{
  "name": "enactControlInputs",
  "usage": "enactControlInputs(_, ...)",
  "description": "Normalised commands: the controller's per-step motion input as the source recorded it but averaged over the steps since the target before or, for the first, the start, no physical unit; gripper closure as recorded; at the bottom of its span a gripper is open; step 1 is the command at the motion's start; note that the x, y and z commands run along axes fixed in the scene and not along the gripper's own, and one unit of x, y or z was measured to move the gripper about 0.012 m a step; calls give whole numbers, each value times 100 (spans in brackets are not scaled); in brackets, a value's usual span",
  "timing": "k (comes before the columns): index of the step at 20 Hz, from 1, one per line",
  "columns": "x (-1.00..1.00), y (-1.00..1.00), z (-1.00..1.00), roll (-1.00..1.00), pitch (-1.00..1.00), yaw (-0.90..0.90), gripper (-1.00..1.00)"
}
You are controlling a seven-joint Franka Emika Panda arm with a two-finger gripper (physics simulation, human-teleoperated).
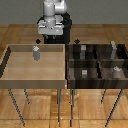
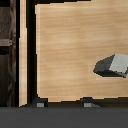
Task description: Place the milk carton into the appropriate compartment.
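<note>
Milk carton (image 1: 36, 52) stands upright in the light wooden tray (image 1: 10, 75), toward the tray's far edge and about midway along it, apart from every wall. My pincer (image 1: 49, 37) hangs above and beyond that far edge, near the carton but clear of it, holding nothing. The exterior view is too coarse to read the gap between the fingers. In the wrist view two fingertips (image 2: 40, 103) show apart from each other, with bare tray floor between them.

The wrist view shows the carton (image 2: 112, 66) as a pale face with a darker side, lying off to one side of the fingertips and not between them. It also shows a dark tray wall and a strip of the dark bin (image 2: 7, 45). Only the exterior view shows the whole compartment bin (image 1: 72, 67) on the exterior view's right, touching the tray's side.

Count: one carton, one tray, one bin with four compartments. Small grey items in the bin: four that I can make out, shapes unclear.
</note>
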Motion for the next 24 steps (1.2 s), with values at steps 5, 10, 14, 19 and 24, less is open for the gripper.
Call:
enactControlInputs(5,0,0,0,0,0,0,-100)
enactControlInputs(10,0,-40,0,0,0,0,-100)
enactControlInputs(14,0,-100,0,0,0,0,-100)
enactControlInputs(19,0,-80,0,0,0,-3,-100)
enactControlInputs(24,0,0,0,0,0,-73,-100)
